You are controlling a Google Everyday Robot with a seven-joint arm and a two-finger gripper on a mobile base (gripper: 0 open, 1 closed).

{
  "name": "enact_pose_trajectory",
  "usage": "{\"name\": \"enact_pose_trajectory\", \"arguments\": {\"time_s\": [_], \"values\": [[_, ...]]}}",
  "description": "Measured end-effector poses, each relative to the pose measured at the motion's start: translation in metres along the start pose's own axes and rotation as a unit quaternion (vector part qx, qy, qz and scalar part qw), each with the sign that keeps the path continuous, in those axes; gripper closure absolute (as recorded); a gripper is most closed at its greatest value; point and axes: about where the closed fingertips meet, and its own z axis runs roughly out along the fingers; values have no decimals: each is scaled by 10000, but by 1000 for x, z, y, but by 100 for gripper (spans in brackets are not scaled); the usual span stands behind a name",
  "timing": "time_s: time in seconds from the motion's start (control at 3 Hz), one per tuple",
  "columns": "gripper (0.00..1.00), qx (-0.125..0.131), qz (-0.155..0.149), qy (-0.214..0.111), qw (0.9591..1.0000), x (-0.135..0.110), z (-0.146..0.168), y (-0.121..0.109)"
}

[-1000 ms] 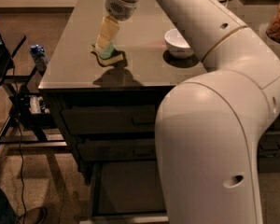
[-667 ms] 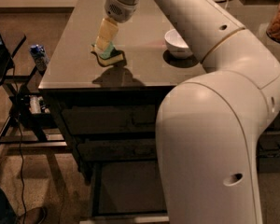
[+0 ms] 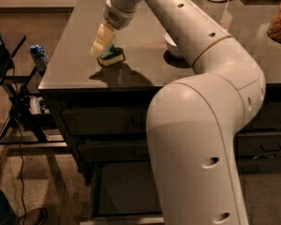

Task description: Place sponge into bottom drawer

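Note:
The sponge (image 3: 112, 56), green top on yellow foam, is on the grey cabinet top (image 3: 75, 64) near its front left part. My gripper (image 3: 103, 45) comes down on it from above at a slant, its cream fingers (image 3: 100, 37) open at the sponge's left end. The sponge sits on the surface. The bottom drawer (image 3: 126, 191) stands pulled open below, dark and flat inside, partly hidden by my white arm (image 3: 201, 125).
A white bowl (image 3: 170, 42) sits behind my arm on the cabinet top. Two closed handled drawers (image 3: 103, 121) lie above the open one. A small blue can (image 3: 38, 56) and a stand with cables are at the left. A shoe (image 3: 33, 216) shows at the bottom left.
My arm's elbow has swung over and the gripper has tilted more. The sponge has stayed in place.

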Motion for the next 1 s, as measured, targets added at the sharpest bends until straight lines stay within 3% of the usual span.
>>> {"name": "enact_pose_trajectory", "arguments": {"time_s": [1.0], "values": [[0, -281, 397, 158, 9987, 0, 35, -4]]}}
